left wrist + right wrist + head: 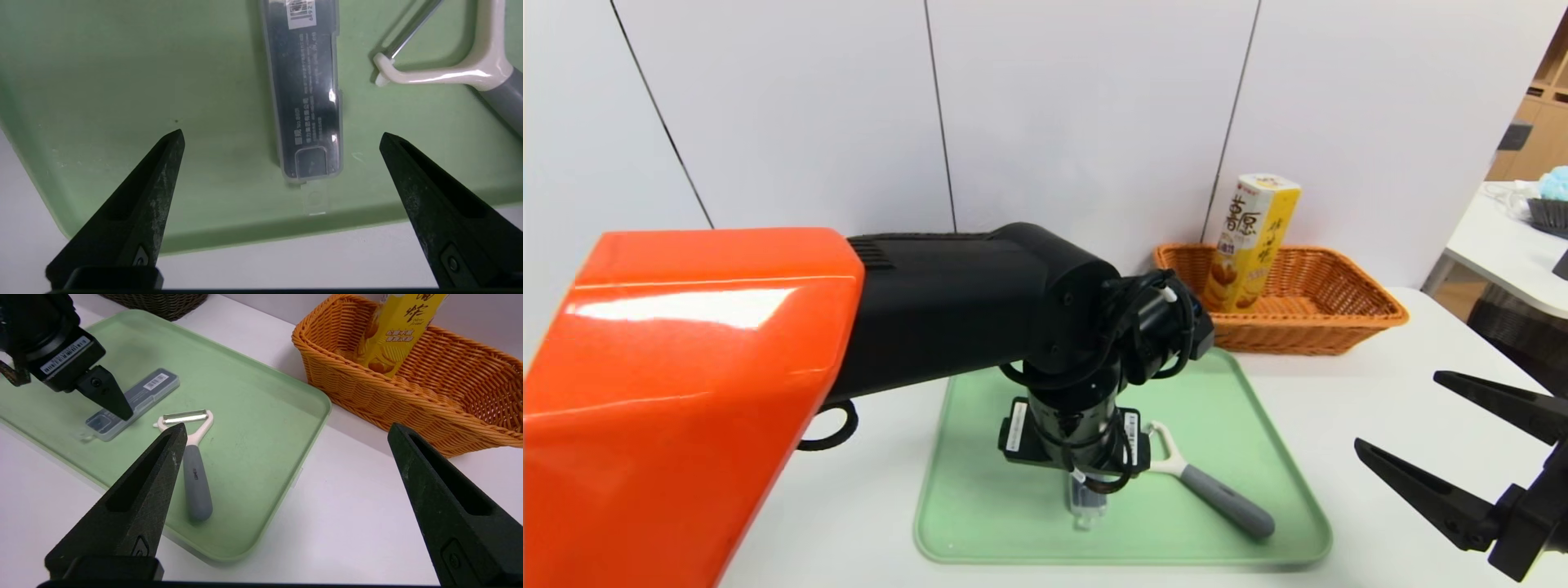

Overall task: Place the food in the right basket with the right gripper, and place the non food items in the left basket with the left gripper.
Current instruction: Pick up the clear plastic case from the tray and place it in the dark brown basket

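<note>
A clear plastic case with dark contents lies on the green tray, lengthwise between my left gripper's fingers. My left gripper hangs open just above the case's near end and holds nothing. In the head view its wrist covers most of the case. Beside the case lies a peeler with a grey handle and a white head. A yellow food box stands tilted in the orange basket at the back right. My right gripper is open and empty over the table, right of the tray.
A dark wicker basket sits beyond the tray's far left corner, hidden behind my left arm in the head view. The white table is bare between tray and orange basket. Another table stands further right.
</note>
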